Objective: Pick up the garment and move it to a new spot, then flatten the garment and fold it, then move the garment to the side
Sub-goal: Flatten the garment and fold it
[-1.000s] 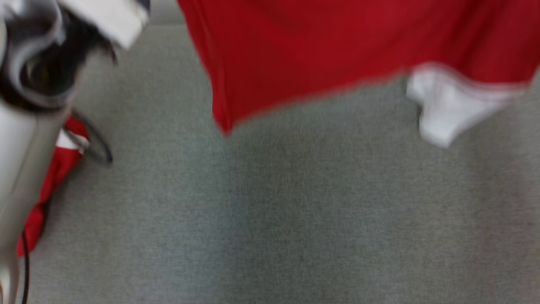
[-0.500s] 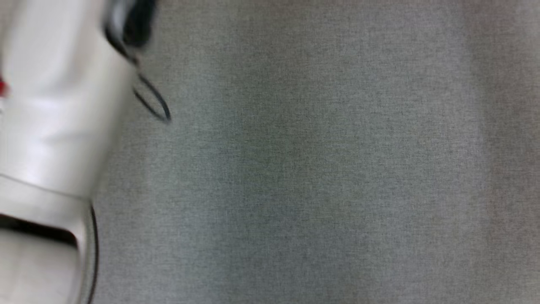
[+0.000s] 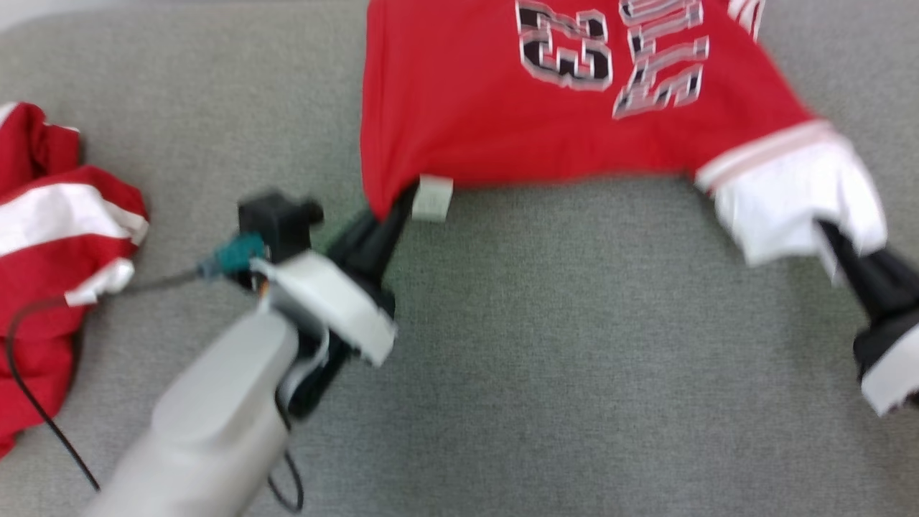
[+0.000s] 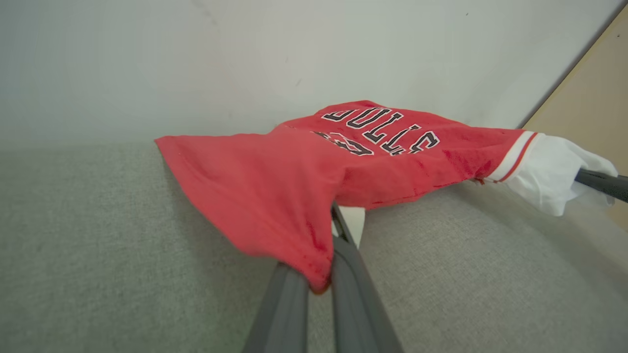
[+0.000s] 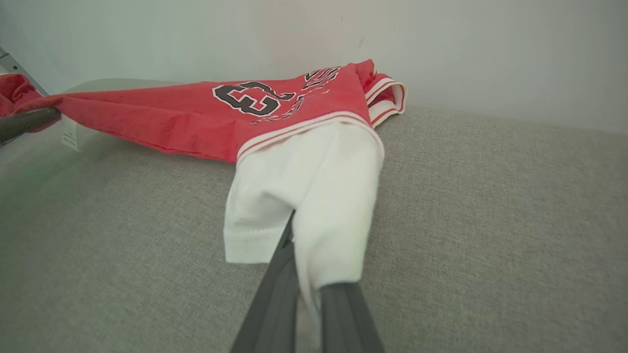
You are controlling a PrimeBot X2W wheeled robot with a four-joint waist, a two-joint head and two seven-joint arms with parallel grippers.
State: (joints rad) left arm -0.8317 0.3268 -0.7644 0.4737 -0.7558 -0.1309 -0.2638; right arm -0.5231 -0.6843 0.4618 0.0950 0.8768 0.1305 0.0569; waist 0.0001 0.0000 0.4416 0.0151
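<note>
The garment (image 3: 502,108), a red jersey, lies spread on the far half of a grey cloth-covered surface (image 3: 574,359), pulled taut between the two grippers. The left gripper (image 3: 391,215) has its fingers (image 4: 358,294) pinched tight on the near left corner of the red hem, and the cloth folds over the tips. The right gripper (image 3: 833,237) is clamped on the white sleeve (image 3: 790,194) at the near right, its fingers pushed into the sleeve's folds. The near edge sags in an arc between the two grips and hangs just clear of the surface, while the far part rests on it.

The chest print faces up: a black number "23" (image 3: 563,43) outlined in white, and beside it an arched word that reads "BULLS" in the left wrist view. A white tag (image 3: 432,197) hangs from the hem just beside the left fingers; its print is too small to read.

A second red and white garment (image 3: 43,215) lies crumpled at the far left, well apart from the jersey.
</note>
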